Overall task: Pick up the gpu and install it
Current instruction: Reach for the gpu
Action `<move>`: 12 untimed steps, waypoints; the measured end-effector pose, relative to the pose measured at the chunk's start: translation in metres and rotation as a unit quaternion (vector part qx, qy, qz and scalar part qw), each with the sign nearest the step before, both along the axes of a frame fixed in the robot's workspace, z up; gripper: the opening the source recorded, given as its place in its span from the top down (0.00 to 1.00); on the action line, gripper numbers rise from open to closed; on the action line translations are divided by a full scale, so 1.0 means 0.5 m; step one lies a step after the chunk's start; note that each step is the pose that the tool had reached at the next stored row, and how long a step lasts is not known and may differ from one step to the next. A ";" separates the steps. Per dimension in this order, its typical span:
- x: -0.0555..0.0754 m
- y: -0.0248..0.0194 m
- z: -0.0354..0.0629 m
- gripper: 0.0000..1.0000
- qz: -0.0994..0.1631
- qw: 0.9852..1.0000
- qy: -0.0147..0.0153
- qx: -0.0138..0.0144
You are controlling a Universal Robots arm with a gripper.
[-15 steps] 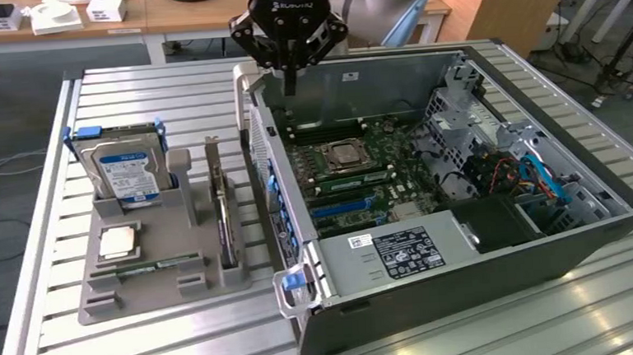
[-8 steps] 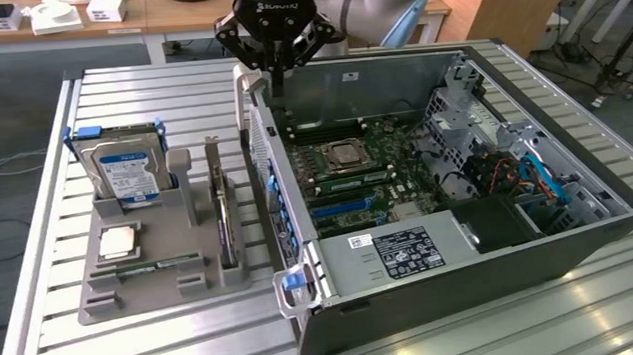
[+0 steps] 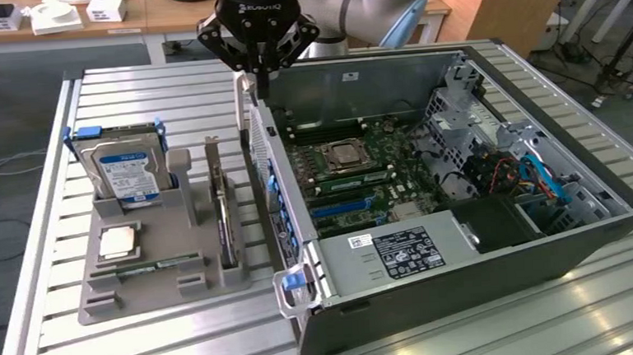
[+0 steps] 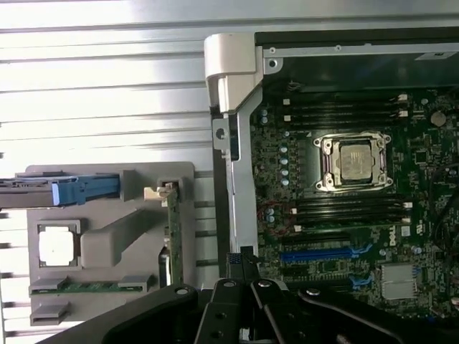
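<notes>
1. The gripper [image 3: 263,65] hangs over the far end of an open computer case [image 3: 466,284]. Its fingers are pressed together at the tips and pinch nothing.
2. The gpu [image 3: 223,216] stands on its long edge in a slot of a grey holder [image 3: 136,296], beside the case on the exterior view's left. It is well apart from the gripper. In the wrist view its pale bracket end [image 4: 161,192] points toward the far side of the table.
3. The same holder carries a hard drive [image 3: 126,173] with a blue-white label, upright in a blue-edged cradle. A square processor [image 3: 117,242] and a narrow RAM stick [image 3: 146,269] lie flat nearer the front.
4. The case's tall perforated side wall [image 3: 258,148] rises between the gpu and the motherboard [image 3: 372,182]. A blue latch [image 3: 293,279] sits at the wall's near corner.
5. Inside the case are a processor socket [image 3: 345,153], blue expansion slots [image 3: 346,207] and a labelled power supply [image 3: 403,250] across the near end. A metal drive cage [image 3: 468,127] and blue cables [image 3: 542,176] are on the exterior view's right.
6. Everything rests on a slatted metal table [image 3: 172,343]. Bare slats show in front of the holder and behind it. Only a narrow strip separates the holder from the case wall.
7. The case is open at the top, and the space above the blue slots is free.
</notes>
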State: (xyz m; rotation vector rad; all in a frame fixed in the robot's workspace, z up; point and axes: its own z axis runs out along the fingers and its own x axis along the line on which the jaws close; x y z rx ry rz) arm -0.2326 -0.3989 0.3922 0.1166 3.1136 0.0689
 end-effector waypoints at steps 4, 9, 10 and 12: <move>-0.018 0.0000 0.000 0.89 0.000 1.000 0.000 0.000; -0.041 0.0000 0.000 0.89 0.000 1.000 0.000 0.000; -0.045 0.0000 0.000 0.89 0.000 1.000 0.000 0.000; -0.053 0.0000 0.000 0.89 0.000 1.000 0.000 0.000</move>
